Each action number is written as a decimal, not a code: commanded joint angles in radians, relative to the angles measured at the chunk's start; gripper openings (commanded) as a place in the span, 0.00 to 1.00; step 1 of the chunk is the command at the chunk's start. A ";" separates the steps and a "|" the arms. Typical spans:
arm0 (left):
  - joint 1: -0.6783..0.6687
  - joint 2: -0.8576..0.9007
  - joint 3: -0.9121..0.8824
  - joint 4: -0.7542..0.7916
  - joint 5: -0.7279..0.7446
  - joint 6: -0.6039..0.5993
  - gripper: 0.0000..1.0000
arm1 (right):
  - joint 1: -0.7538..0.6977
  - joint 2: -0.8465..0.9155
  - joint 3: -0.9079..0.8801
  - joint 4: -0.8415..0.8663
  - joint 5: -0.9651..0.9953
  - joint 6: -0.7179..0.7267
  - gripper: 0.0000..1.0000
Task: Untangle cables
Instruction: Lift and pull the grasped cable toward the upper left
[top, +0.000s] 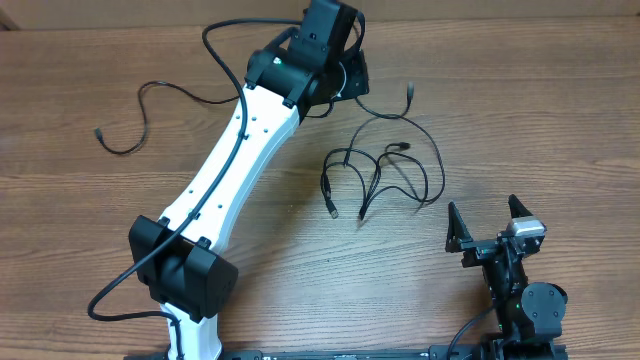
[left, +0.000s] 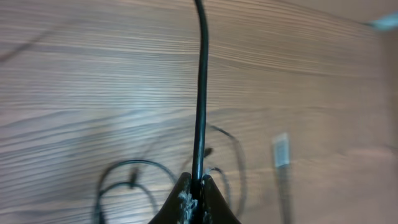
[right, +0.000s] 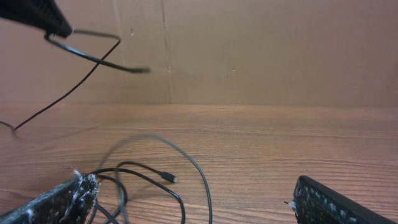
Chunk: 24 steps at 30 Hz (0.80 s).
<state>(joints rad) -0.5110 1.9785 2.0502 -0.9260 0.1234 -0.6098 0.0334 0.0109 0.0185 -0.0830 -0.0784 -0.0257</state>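
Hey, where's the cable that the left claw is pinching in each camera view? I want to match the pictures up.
Overhead: held cable at top centre, curving right.
Left wrist: held cable runs straight up the middle from the left claw, shut on it.
Right wrist: held cable hangs at top left.
Shared landmark: the tangle lying on the table, visible in all three views, blurred in the left wrist's.
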 joint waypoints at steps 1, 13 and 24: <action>-0.002 -0.043 0.050 0.004 0.169 0.047 0.04 | 0.005 -0.008 -0.010 0.003 -0.002 -0.002 1.00; 0.048 -0.045 0.102 0.130 0.182 0.155 0.04 | 0.005 -0.008 -0.010 0.003 -0.002 -0.002 1.00; 0.182 -0.045 0.206 0.090 0.180 0.303 0.04 | 0.005 -0.008 -0.010 0.003 -0.002 -0.002 1.00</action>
<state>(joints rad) -0.3820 1.9671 2.2261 -0.8112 0.2905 -0.3607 0.0334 0.0109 0.0185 -0.0826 -0.0784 -0.0261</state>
